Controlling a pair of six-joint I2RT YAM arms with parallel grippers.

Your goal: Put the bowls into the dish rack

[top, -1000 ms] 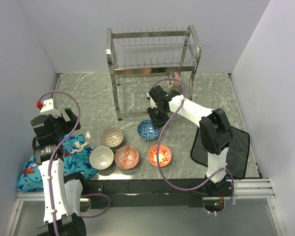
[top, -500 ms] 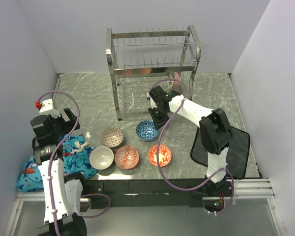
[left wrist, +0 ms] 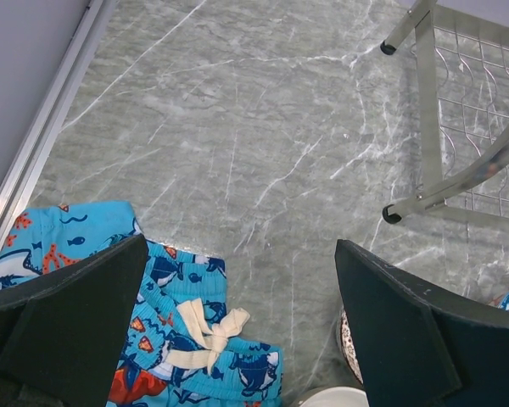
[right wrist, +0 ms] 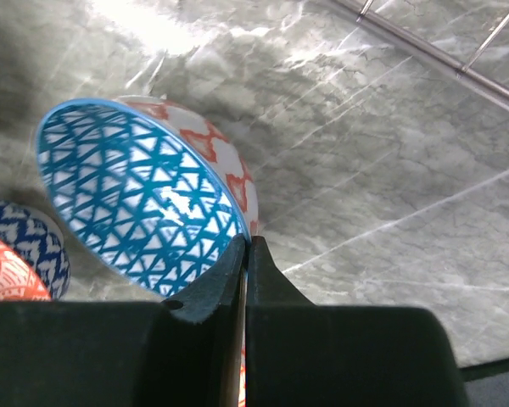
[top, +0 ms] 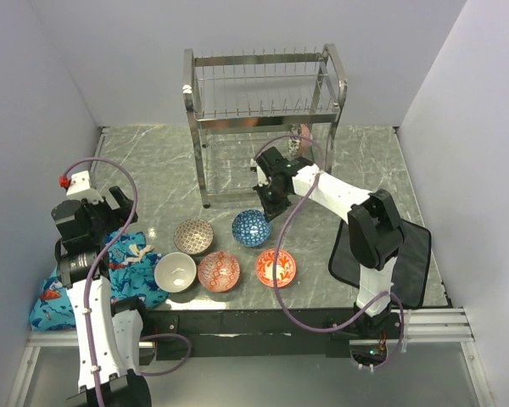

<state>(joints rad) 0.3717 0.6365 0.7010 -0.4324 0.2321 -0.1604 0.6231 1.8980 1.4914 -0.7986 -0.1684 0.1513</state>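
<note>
Five bowls show on the tabletop [top: 153,170] in front of the dish rack [top: 263,118]. Step in hand: pickup of the blue bowl [right wrist: 140,199].

- Right fingers [right wrist: 212,288] are pinched shut on its near rim. The bowl is about level; cannot tell whether its far edge is clear of the tabletop.
- Left fingers [left wrist: 68,322] are spread wide over a patterned cloth [left wrist: 174,275], gripping nothing.
- Other four bowls sit flat, near the front edge.

Next move (judgement): raise the bowl, carry it to the rack and slot it on edge between prongs. The thin rim pinch may slip.
</note>
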